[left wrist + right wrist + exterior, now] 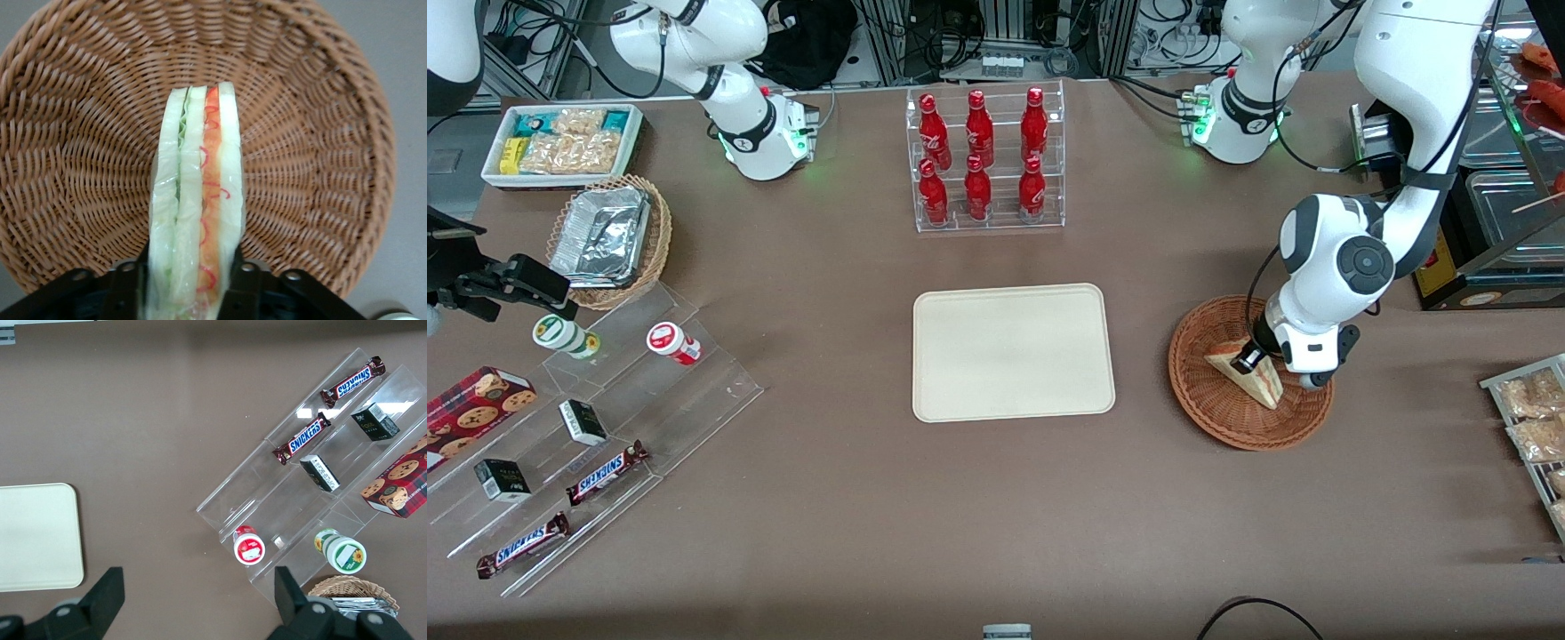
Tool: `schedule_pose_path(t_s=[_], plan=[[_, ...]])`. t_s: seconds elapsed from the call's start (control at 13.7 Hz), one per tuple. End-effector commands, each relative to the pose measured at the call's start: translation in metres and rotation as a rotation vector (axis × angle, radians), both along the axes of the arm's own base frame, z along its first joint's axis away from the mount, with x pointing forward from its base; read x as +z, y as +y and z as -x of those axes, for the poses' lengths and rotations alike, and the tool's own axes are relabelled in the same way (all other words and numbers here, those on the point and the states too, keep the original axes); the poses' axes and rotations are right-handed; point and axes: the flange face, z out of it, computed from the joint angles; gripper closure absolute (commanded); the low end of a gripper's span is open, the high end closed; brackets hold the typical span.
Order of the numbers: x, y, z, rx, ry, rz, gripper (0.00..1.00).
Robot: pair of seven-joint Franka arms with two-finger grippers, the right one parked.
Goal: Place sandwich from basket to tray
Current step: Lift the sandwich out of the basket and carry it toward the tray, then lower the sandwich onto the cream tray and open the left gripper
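The sandwich (pixel 1249 374) is a pale bread wedge with orange-red and green layers. It sits in the round reddish-brown wicker basket (pixel 1209 409) toward the working arm's end of the table. My left gripper (pixel 1247 359) is down in the basket, closing on the sandwich's wide end. In the left wrist view the black fingers (pixel 243 280) are at both bread faces of the sandwich (pixel 199 200), with the basket (pixel 320 147) under it. The cream tray (pixel 1013 352) lies flat at the table's middle, beside the basket, with nothing on it. It also shows in the right wrist view (pixel 37 537).
A clear rack of red bottles (pixel 984 160) stands farther from the camera than the tray. A clear stepped stand with Snickers bars (pixel 605 471) and small jars, a tan basket with foil trays (pixel 609 240) and a white snack bin (pixel 560 142) lie toward the parked arm's end.
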Motion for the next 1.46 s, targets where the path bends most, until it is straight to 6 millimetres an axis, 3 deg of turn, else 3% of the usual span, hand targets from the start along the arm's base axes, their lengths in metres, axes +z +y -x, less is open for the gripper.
schedule_pose_path(t_s=[0.0,0.15,0.29,0.37,0.51,0.73,0.88,1.24,1.39], plan=[[0.052,-0.005,-0.027,-0.009,0.036,-0.019,0.91],[0.110,-0.013,-0.051,-0.028,0.094,-0.037,0.91],[0.163,-0.044,-0.069,-0.078,0.090,-0.019,0.92],[0.179,-0.059,-0.072,-0.100,0.073,-0.005,0.93],[0.190,-0.102,-0.071,-0.170,0.055,0.035,0.93],[0.177,-0.166,-0.057,-0.281,0.075,0.088,0.92],[0.165,-0.222,-0.040,-0.400,0.073,0.072,0.92],[0.112,-0.337,-0.007,-0.614,0.031,0.058,0.91],[0.085,-0.368,0.004,-0.674,-0.021,0.058,0.91]])
